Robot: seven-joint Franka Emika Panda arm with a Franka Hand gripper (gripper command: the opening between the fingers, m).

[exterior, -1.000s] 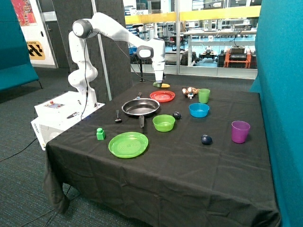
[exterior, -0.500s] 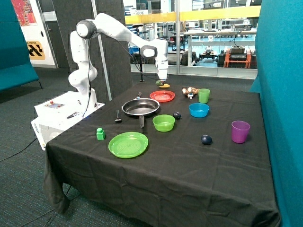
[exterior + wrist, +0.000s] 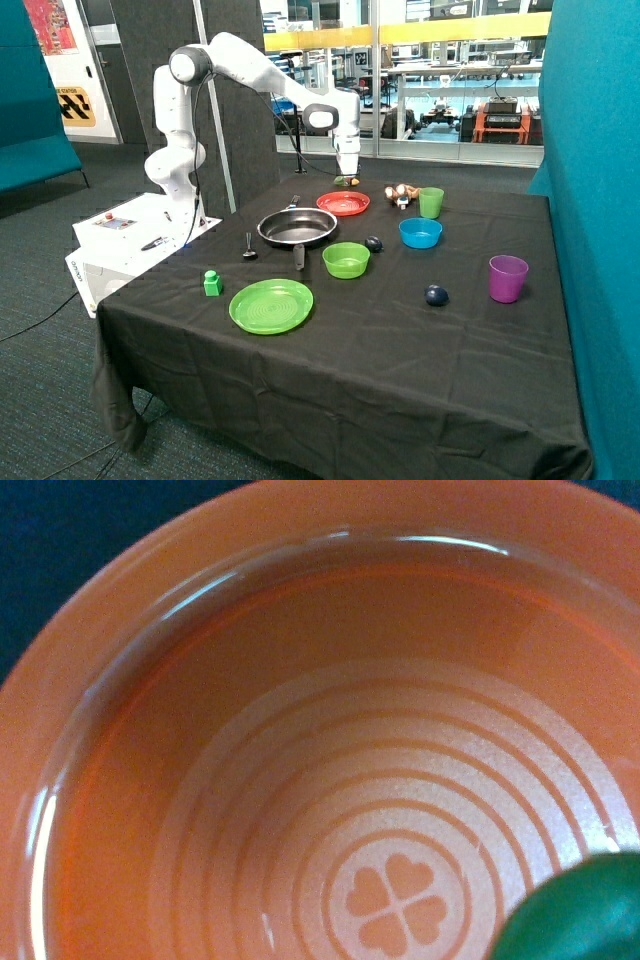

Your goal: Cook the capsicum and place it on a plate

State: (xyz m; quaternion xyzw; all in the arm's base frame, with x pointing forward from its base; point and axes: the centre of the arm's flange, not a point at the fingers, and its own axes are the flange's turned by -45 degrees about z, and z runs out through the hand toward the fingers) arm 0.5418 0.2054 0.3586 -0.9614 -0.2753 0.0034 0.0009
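Hovering over the round red-orange plastic plate [image 3: 343,203] — jaws [image 3: 347,180] clamped on the small dark green toy capsicum [image 3: 345,181], judging by the green edge in the wrist view [image 3: 575,910]. Plate's clover centre sits almost straight below the capsicum, slightly off-axis. Black frying pan [image 3: 297,227] empty on the worktop [image 3: 400,360] — release looks next.

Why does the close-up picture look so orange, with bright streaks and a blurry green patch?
Wrist view: the red-orange plate fills the frame; the streaks are light glinting off its glossy rim; the capsicum is too near to be sharp. Outside view: even indoor light, the gripper hanging over the plate.
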